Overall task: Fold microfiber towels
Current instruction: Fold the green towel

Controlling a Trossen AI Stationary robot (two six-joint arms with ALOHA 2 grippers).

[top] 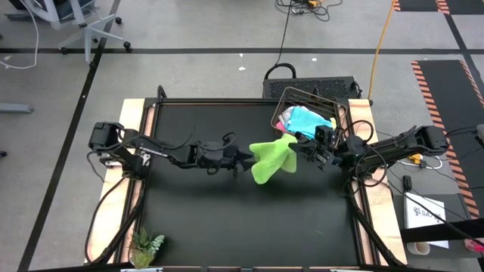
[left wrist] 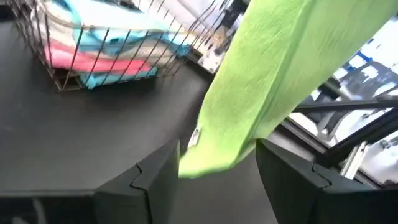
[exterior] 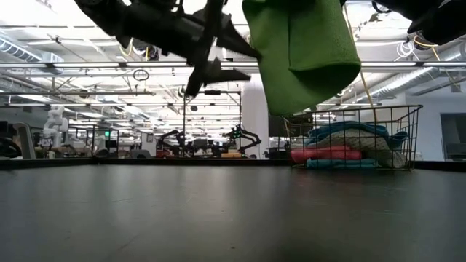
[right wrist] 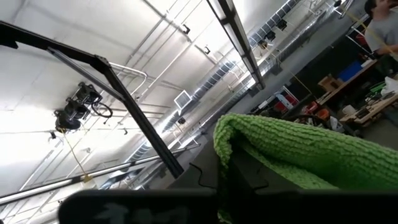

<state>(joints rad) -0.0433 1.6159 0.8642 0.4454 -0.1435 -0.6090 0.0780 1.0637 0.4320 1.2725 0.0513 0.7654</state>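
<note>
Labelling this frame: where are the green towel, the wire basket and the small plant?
green towel [top: 270,156]: high view, middle of the hanging cloth.
wire basket [exterior: 411,108]: low view, top rim.
small plant [top: 147,245]: high view, its leaves.

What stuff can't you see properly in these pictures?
- Basket bottom cloths: high view, hidden under the blue towel.
- Green towel top: low view, cut off by the edge.
- Right end effector fingers: right wrist view, covered by the green towel.

Lime green towel: soft cloth with a nubby, looped pile, matt. Basket: thin metal wire, holding folded blue and pink cloths. Table top: smooth black, matt. Table border: pale wood.
</note>
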